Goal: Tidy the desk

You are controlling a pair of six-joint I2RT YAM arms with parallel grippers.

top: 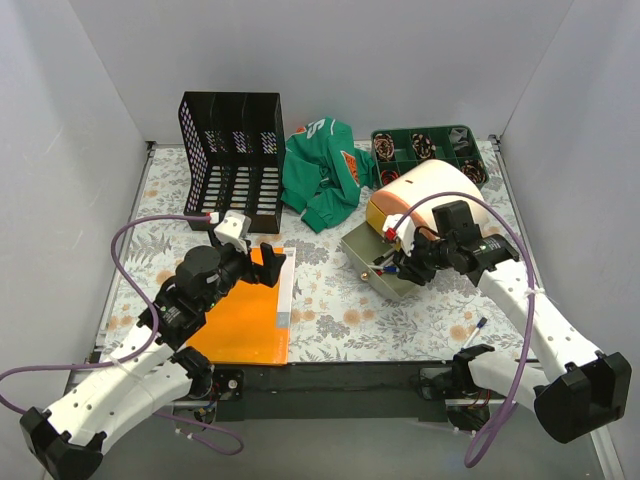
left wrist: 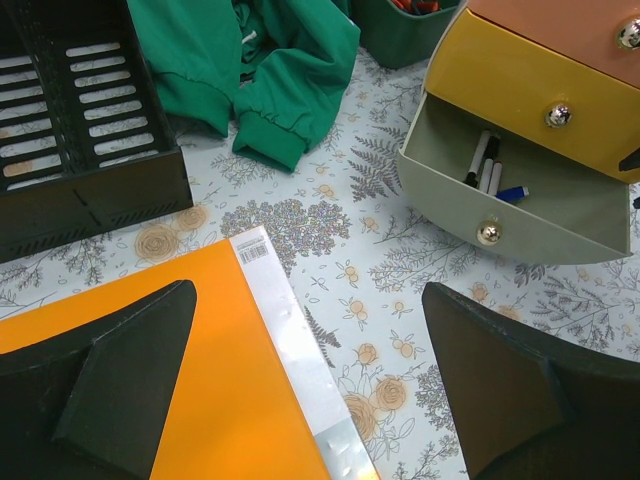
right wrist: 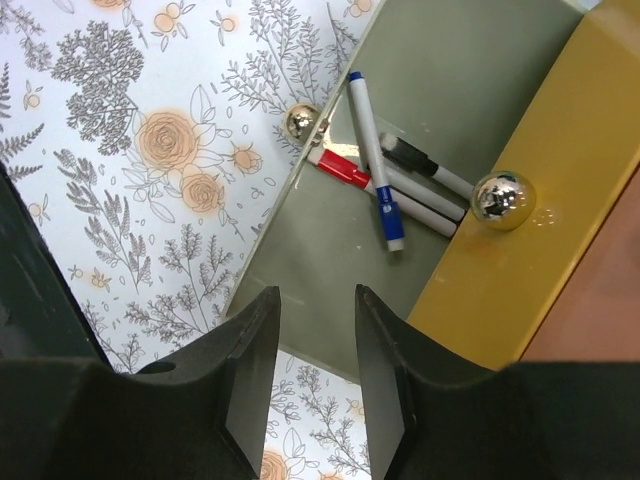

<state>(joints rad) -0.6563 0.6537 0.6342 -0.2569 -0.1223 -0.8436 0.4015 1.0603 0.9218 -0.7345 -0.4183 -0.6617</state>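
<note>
Four markers [right wrist: 372,140] lie in open bottom drawer [right wrist: 480,70] of drawer unit [top: 425,180] | right gripper [right wrist: 318,300] above it, jaws narrowly parted, empty | left gripper [left wrist: 308,300] jaws spread wide over orange folder [left wrist: 215,400] | the desk [top: 330,300] under everything, spanning the view

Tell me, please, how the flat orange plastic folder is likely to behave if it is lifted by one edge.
The flat orange plastic folder looks thin, so it would probably sag if held by one edge. Its smooth surface may slip in a pinch. Lying flush on the white floral-printed desk, its edge could be hard to get under.
</note>
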